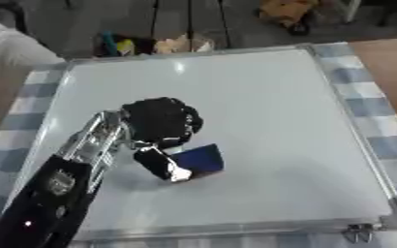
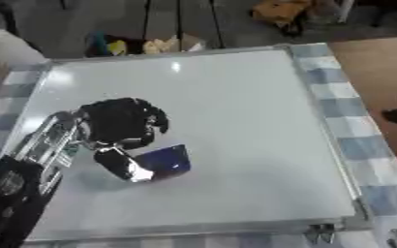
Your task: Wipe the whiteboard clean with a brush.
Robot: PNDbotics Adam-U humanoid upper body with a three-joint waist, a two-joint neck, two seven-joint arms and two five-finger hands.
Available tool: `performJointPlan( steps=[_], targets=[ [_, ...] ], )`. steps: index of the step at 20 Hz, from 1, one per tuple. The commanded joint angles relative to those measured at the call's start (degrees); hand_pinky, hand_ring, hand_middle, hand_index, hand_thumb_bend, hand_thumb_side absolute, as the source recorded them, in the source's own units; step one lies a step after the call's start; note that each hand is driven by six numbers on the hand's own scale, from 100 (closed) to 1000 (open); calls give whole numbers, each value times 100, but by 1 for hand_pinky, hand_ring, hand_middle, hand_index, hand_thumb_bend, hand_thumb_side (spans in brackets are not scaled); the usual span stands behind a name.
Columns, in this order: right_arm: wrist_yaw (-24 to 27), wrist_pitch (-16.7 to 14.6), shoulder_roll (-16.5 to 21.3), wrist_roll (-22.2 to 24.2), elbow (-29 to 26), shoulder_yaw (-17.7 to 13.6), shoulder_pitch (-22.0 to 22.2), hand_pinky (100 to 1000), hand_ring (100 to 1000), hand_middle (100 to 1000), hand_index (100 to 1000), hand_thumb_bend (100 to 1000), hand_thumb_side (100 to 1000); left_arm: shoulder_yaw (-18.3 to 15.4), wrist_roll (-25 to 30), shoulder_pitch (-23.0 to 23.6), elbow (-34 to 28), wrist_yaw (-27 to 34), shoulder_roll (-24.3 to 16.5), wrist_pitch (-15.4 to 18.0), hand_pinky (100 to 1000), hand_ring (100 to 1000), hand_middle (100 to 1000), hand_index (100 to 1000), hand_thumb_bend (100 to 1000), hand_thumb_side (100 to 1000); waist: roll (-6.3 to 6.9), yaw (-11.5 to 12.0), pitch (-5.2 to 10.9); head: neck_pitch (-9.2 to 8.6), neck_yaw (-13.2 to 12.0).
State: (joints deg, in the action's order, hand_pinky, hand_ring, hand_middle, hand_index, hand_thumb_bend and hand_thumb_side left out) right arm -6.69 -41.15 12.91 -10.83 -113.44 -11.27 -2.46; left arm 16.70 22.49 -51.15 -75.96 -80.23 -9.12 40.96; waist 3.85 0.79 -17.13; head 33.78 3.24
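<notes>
Checkered counter, whiteboard (image 1: 269,111) looks basically clean already, left robot hand (image 1: 160,123) grasping the blue brush (image 1: 200,159) mid-board.

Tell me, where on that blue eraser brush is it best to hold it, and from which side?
Probably by its near-left end, from above and the left, as the left hand does now: fingers curled over the top, thumb at the near end. The blue brush lies flat on the whiteboard, so only its top and edges are reachable. A dark shape at the right eye view's right edge may be the right hand.

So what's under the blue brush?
The whiteboard, white and blank around it. The left hand curls over the blue brush, so the patch beneath is hidden.
</notes>
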Motion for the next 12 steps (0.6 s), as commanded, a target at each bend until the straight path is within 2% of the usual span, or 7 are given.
performJointPlan(
  steps=[1, 4, 5, 12],
  targets=[
    [64, 12, 148, -35, -116, -39, -5, 715, 860, 644, 821, 100, 802, -69, 580, -65, -139, 166, -39, 432, 668, 820, 669, 187, 331, 1000, -20, 6, 131, 53, 4],
    [71, 16, 156, -41, -116, -42, -5, 715, 860, 644, 821, 100, 802, -75, 753, -52, -166, 316, -18, 457, 668, 820, 669, 187, 331, 1000, -16, 10, 135, 60, 5],
    [72, 22, 152, -40, -116, -40, -10, 714, 860, 643, 822, 100, 801, -86, 803, -35, -169, 327, -2, 438, 667, 821, 670, 190, 307, 1000, -16, 8, 129, 56, -1],
    [66, 27, 132, -40, -116, -33, -41, 714, 860, 642, 822, 100, 802, -141, 889, 60, -53, 37, 122, 330, 662, 819, 662, 193, 277, 1000, -20, -27, 88, 24, -24]
  ],
)
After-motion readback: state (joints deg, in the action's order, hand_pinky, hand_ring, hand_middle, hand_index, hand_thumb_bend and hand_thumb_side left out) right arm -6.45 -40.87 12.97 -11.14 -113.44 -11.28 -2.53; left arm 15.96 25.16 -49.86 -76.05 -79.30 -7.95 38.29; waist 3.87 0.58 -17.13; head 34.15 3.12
